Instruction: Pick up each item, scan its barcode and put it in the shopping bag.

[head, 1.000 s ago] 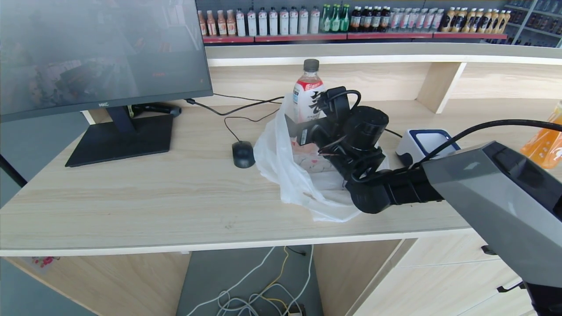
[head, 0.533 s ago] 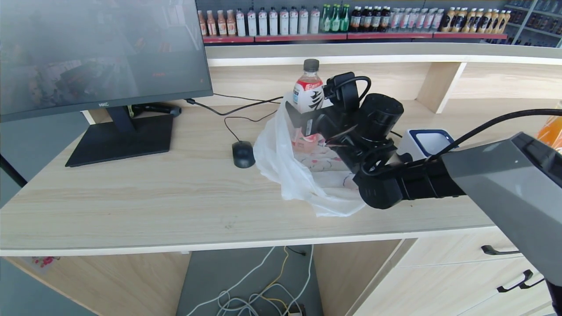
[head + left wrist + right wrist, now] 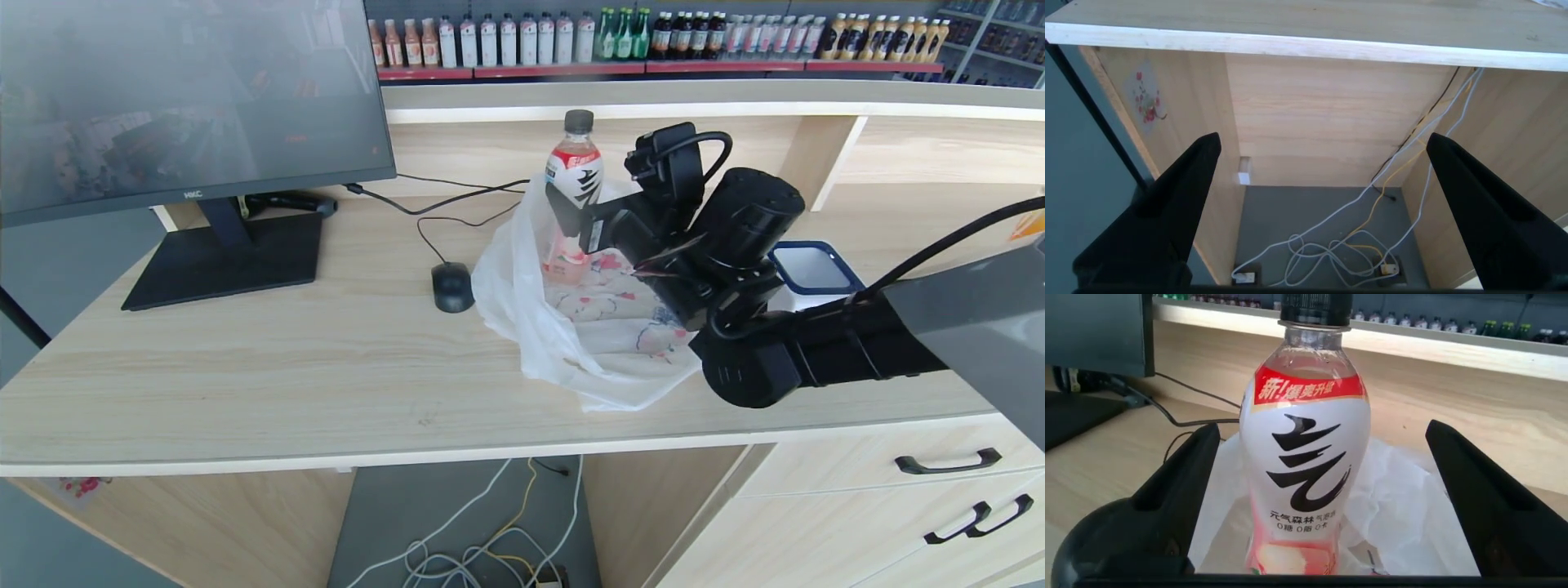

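Observation:
A clear drink bottle (image 3: 573,192) with a white and red label and a dark cap stands upright inside the white plastic shopping bag (image 3: 600,335) on the counter. My right gripper (image 3: 586,230) is open just to the right of the bottle, pointing at it and apart from it. In the right wrist view the bottle (image 3: 1306,457) stands beyond the spread fingers of the right gripper (image 3: 1321,433), with the bag (image 3: 1409,510) around its base. My left gripper (image 3: 1323,143) hangs open below the counter edge, holding nothing.
A white barcode scanner (image 3: 810,269) stands right of the bag, partly behind my right arm. A black mouse (image 3: 452,286) lies left of the bag, and a monitor (image 3: 188,98) stands at the back left. Cables (image 3: 1331,245) lie on the floor under the counter.
My right arm has drawn back to the right and slightly up, away from the bottle. The bottle stays upright in the bag.

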Motion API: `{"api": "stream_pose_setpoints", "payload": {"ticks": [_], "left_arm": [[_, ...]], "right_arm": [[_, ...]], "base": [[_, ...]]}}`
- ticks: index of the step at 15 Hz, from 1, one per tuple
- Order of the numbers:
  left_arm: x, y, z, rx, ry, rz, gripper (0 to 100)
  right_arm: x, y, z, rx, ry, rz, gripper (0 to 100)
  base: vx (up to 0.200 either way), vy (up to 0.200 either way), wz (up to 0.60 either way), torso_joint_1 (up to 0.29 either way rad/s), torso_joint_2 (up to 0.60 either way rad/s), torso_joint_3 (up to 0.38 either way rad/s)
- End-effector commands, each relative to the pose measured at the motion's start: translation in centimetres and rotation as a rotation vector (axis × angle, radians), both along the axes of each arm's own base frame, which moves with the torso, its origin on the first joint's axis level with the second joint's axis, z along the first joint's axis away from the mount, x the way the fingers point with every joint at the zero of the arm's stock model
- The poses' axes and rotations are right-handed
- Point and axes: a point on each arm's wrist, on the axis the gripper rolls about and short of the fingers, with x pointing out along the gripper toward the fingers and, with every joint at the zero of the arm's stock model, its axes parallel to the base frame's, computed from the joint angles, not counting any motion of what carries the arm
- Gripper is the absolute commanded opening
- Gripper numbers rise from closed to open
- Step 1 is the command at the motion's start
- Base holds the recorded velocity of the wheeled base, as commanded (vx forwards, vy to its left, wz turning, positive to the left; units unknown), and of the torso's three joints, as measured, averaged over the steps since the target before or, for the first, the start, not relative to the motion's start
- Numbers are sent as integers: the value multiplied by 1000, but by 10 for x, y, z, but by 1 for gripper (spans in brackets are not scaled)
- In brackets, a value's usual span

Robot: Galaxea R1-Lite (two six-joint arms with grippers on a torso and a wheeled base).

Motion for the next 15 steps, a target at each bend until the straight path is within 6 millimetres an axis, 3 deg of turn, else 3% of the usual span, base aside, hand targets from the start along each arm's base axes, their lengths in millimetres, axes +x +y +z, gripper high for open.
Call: {"api": "stream_pose_setpoints", "payload": {"ticks": [1,6,10,13,15], "left_arm": [[0,0,0,0,-1,1,100],[0,0,0,0,-1,1,100],[0,0,0,1,-1,-1,100],[0,0,0,1,-1,-1,100],[0,0,0,1,-1,-1,100]], "right_arm": [[-23,-11,10,3,-6,4,100],[-75,-27,15,29,-61,35,100],[-110,-49,-15,31,-46,43,100],[-118,-50,-10,90,-28,54,100],[-136,-42,-6,201,24,7,100]], "base": [[0,0,0,0,0,0],[0,0,0,0,0,0],[0,0,0,0,0,0],[0,0,0,0,0,0],[0,0,0,0,0,0]]}}
